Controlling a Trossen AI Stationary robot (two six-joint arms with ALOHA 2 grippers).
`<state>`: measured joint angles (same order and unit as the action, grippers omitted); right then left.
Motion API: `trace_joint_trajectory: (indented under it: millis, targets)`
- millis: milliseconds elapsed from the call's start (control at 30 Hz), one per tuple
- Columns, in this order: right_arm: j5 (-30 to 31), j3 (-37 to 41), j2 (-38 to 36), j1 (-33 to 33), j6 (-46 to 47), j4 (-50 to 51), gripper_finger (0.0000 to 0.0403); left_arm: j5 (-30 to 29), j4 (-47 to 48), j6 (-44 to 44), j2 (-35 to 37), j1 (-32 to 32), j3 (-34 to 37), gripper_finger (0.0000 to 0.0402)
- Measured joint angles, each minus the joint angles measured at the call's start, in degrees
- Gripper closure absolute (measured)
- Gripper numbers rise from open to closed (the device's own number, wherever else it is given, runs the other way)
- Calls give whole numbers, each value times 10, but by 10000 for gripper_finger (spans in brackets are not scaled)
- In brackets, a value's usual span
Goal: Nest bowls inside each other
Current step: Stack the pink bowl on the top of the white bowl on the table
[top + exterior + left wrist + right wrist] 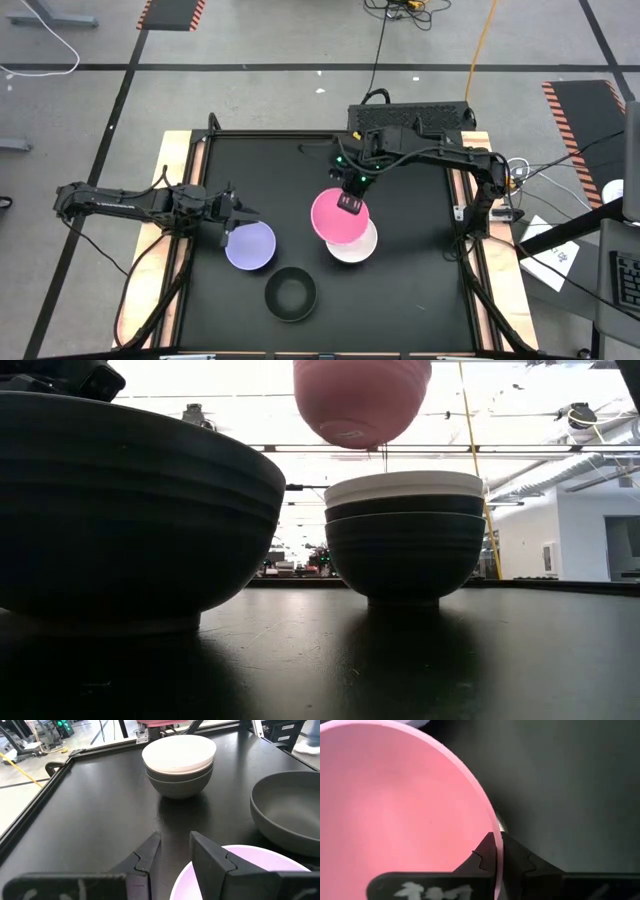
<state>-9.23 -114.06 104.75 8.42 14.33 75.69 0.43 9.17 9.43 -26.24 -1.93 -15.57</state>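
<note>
Black table (420, 290), taped grey floor (280, 40)

Right gripper (351, 204) pinches rim of raised bowl (339, 215), hanging above and partly over bowl stack (362, 247) on table (420, 270); left gripper (232, 226) at rim of second bowl (250, 246), well left of stack; lone bowl (290, 294) between grippers, nearer table's front edge
</note>
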Motion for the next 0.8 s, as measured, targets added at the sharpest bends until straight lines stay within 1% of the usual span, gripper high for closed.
trace_joint_trajectory:
  millis: [100,233,333,467,633,800]
  targets:
    - [4,0,0,-11,15,24,403,2,0,-1,0,0,0,295]
    - [50,0,0,-26,36,37,403,10,0,-1,0,0,0,295]
    - [52,9,0,-35,45,36,403,11,0,-1,0,0,0,295]
    - [51,48,1,-41,50,33,403,11,0,-1,0,0,0,295]
    - [49,108,1,-40,52,-9,403,11,0,-2,0,0,0,295]
    - [46,137,1,-36,46,-19,403,11,0,-3,0,0,0,295]
